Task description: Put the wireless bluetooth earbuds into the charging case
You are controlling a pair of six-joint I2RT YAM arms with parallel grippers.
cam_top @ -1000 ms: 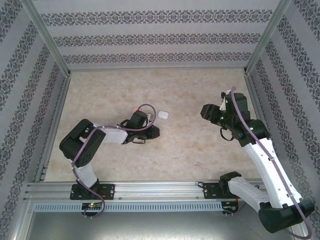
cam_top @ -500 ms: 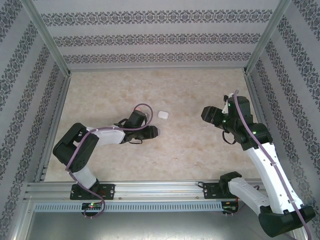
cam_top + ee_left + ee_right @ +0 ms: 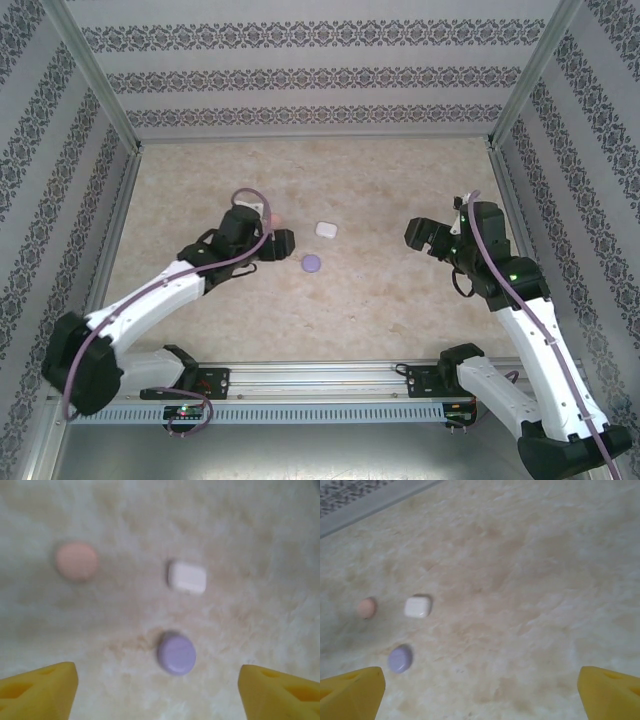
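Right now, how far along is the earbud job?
It looks done: the pink case, white case and purple case lie apart on the table, lids apparently shut. In hand: nothing; left gripper and right gripper are open and empty, the left hovering by the cases. Left: only drawing the arms back.

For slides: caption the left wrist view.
Open left end effector above round pink case, rounded-rectangular white case, round purple case on marbled table.

Pink case [image 3: 76, 560], white case [image 3: 187, 577], purple case [image 3: 176, 653]
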